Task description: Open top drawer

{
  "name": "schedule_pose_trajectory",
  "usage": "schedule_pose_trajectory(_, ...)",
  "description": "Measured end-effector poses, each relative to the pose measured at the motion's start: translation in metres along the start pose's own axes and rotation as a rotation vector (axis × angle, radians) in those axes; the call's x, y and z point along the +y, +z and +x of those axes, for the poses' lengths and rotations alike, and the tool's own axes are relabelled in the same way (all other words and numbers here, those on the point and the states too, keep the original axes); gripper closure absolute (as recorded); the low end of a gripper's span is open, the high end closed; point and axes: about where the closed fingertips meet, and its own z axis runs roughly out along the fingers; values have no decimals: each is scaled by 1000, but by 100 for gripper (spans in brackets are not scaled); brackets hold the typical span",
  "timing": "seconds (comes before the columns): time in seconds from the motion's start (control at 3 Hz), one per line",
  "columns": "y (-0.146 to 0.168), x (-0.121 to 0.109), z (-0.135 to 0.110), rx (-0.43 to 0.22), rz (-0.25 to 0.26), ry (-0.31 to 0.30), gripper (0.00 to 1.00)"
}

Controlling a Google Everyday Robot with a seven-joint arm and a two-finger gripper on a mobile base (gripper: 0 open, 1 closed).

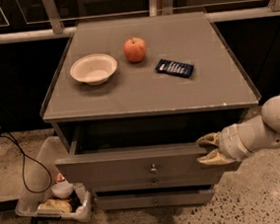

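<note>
The top drawer [115,167] is a wide grey-brown panel with a small round metal knob [153,169] at its centre. It stands pulled out from the cabinet, with a dark gap behind its top edge. My gripper [207,149] is at the drawer's right end, its two tan fingers [211,158] spread above and below the panel's top right corner. The white arm reaches in from the right. Two slimmer drawer fronts [153,199] sit below, partly hidden by the top one.
On the cabinet top [217,86] stand a white bowl [94,69], a red apple [135,49] and a dark packet [174,68]. A clear bin [54,201] with items sits on the floor at left, beside a black cable [24,169].
</note>
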Motion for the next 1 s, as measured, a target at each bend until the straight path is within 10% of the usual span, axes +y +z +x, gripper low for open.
schedule_pose_trajectory(0.33,-5,9,-9,-10,2,-23,100)
schedule_pose_trajectory(1.0,-5,9,-9,-10,2,-23,58)
